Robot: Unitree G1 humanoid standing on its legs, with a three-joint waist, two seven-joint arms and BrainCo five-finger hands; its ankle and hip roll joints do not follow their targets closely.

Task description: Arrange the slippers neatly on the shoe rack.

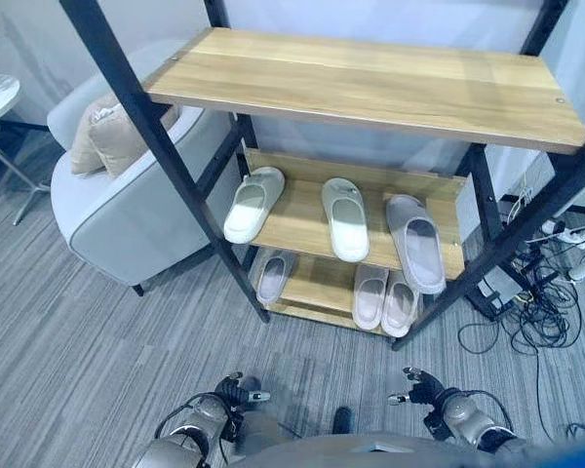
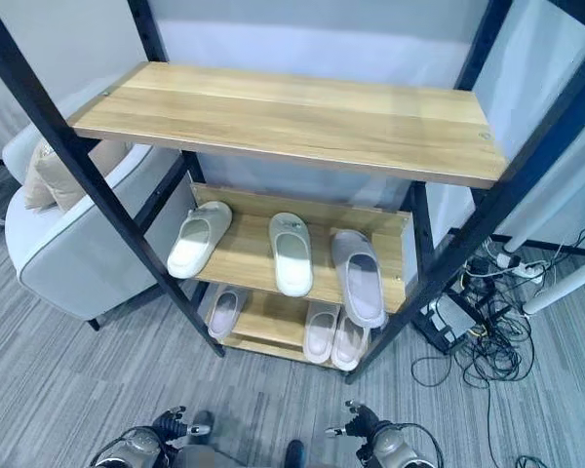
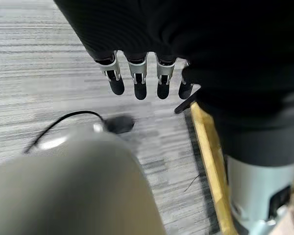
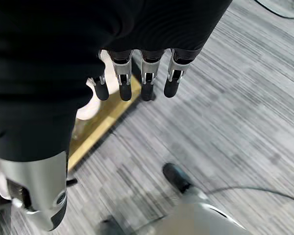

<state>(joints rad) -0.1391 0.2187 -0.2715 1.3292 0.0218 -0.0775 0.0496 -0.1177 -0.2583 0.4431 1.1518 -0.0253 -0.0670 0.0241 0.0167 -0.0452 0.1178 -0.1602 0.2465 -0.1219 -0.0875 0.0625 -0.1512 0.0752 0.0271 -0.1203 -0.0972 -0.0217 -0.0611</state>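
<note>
On the shoe rack (image 1: 370,88), the middle shelf carries, left to right, a skewed white slipper (image 1: 253,203), a pale green slipper (image 1: 345,218) and a grey slipper (image 1: 415,242) overhanging the front edge; more slippers sit below. They look light, soft and bendable, best pinched at the strap. The armchair (image 1: 127,210) crowds the left; cables (image 1: 536,302) lie right. Left robot hand (image 3: 139,78) and right robot hand (image 4: 137,81) hang low, fingers straight, empty

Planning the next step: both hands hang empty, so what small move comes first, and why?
Probably reach the left hand toward the white slipper angled at the middle shelf's left edge and straighten it; the right hand is open and low too.
</note>
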